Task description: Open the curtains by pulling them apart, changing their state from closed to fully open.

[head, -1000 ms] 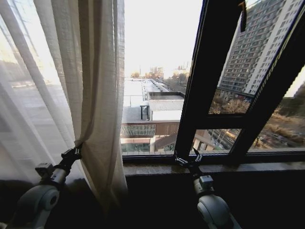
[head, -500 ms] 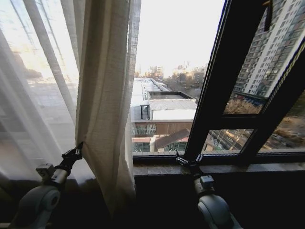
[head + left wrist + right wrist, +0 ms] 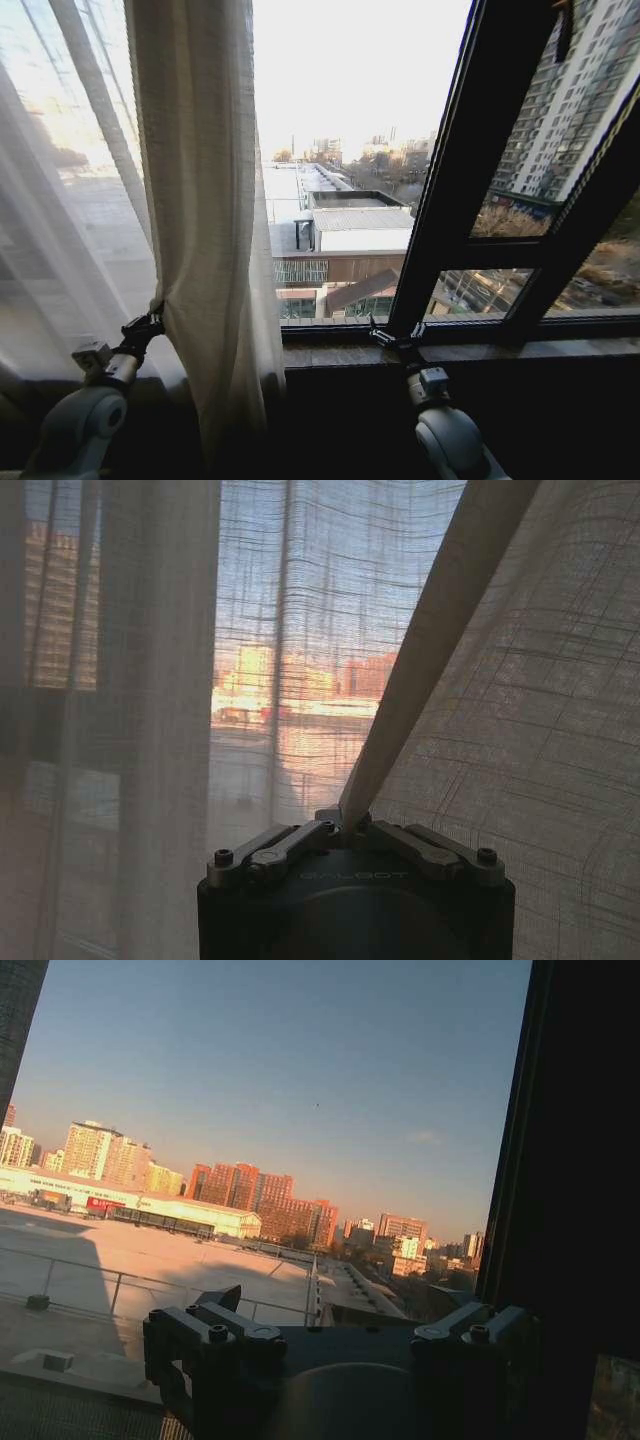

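While the left tool (image 3: 153, 321) pinches a curtains (image 3: 205, 230) fold — jaws together — the right tool (image 3: 397, 338) sits apart, touching nothing.

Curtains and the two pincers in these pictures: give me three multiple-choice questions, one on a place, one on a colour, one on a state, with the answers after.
1. Where is the gathered curtain?
A. on the robot's left of the window
B. on the robot's right
C. spread across the middle pane

2. What colour is the window frame?
A. white
B. dark, near black
C. red

3. What is the left pincer doing?
A. hanging open away from the fabric
B. resting on the sill
C. shut on a fold of curtain

Answers:
1. A: in the head view the curtain hangs bunched at the left, the middle pane bare.
2. B: the window frame shows as dark bars against the bright city.
3. C: the left pincer has its fingers closed together on a taut fold of the fabric, while the right pincer sits by the sill at the frame's foot.
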{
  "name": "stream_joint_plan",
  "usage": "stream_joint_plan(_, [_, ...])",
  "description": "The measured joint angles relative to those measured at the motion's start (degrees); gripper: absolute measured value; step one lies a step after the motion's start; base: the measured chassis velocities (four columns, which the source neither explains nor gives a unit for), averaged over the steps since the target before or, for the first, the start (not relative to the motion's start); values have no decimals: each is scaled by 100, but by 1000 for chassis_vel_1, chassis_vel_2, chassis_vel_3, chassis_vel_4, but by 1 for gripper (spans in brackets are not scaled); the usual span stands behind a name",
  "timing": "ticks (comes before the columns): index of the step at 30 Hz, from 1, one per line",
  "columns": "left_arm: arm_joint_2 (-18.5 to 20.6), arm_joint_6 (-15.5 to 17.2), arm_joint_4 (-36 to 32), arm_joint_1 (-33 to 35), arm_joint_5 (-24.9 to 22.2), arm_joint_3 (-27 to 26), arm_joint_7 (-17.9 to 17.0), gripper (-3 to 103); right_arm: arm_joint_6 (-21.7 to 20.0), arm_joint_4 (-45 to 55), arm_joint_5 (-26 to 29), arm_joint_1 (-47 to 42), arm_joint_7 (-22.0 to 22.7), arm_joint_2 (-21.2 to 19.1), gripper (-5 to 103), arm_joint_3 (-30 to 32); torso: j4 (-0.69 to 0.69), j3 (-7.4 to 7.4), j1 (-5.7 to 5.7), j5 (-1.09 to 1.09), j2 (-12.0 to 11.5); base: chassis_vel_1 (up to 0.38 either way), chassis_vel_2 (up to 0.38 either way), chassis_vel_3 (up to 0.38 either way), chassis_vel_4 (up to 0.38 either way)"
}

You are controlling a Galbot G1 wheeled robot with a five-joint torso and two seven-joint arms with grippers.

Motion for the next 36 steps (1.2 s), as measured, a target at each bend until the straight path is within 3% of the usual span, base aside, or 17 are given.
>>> stream_joint_plan(2, [10,104,91,58,2,-333,-407,0,3,-33,1,33,-25,20,100,-51,2,0,1,-1,0,0,0,0,0])
stream_joint_plan(8, [-58,149,-11,362,88,-502,-481,0,4,-125,-11,91,-44,97,100,-197,4,0,0,-1,0,0,0,0,0])
stream_joint_plan(10, [-159,141,-189,475,271,-435,-252,0,4,-152,-16,110,-45,111,100,-240,1,0,0,1,0,0,0,0,0])
stream_joint_plan(12, [-260,127,-454,641,362,-375,265,11,4,-169,-16,117,-46,110,100,-241,1,0,0,0,0,0,0,0,0])
stream_joint_plan(13, [-260,127,-454,641,362,-375,265,11,4,-169,-16,117,-46,110,100,-241,1,0,0,0,0,0,0,0,0])
stream_joint_plan(17, [-469,90,-1041,971,494,-167,1134,26,5,-189,-17,109,-46,99,100,-209,1,0,0,1,0,0,0,0,0])
stream_joint_plan(18, [-469,90,-1041,971,494,-167,1134,26,5,-189,-17,109,-46,99,100,-209,1,0,0,1,0,0,0,0,0])
stream_joint_plan(20, [-602,152,-1321,1111,509,-33,1302,37,12,-226,-17,107,-45,98,100,-199,2,0,0,2,0,0,0,0,0])
stream_joint_plan(21, [-660,200,-1432,1168,512,15,1316,43,16,-246,-17,107,-45,104,100,-198,1,0,0,2,0,0,0,0,0])
stream_joint_plan(23, [-679,228,-1472,1191,513,30,1320,43,18,-254,-17,107,-45,111,100,-198,1,0,0,2,0,0,0,0,0])
stream_joint_plan(27, [-664,371,-1495,1190,508,107,1315,64,26,-266,-24,52,-40,171,100,-209,3,0,0,2,0,0,0,0,0])
stream_joint_plan(28, [-664,371,-1495,1190,508,107,1315,64,26,-266,-24,52,-40,171,100,-209,3,0,0,2,0,0,0,0,0])
stream_joint_plan(30, [-487,400,-1309,1004,488,199,1272,76,26,-246,-30,14,-36,179,100,-213,1,0,0,0,0,0,0,0,0])
stream_joint_plan(33, [-337,408,-1149,829,442,300,1201,81,26,-244,-35,13,-35,173,100,-213,2,0,0,1,0,0,0,0,0])
stream_joint_plan(36, [29,405,-689,430,300,581,1173,96,21,-255,-52,34,-26,137,100,-209,1,0,0,0,0,0,0,0,0])
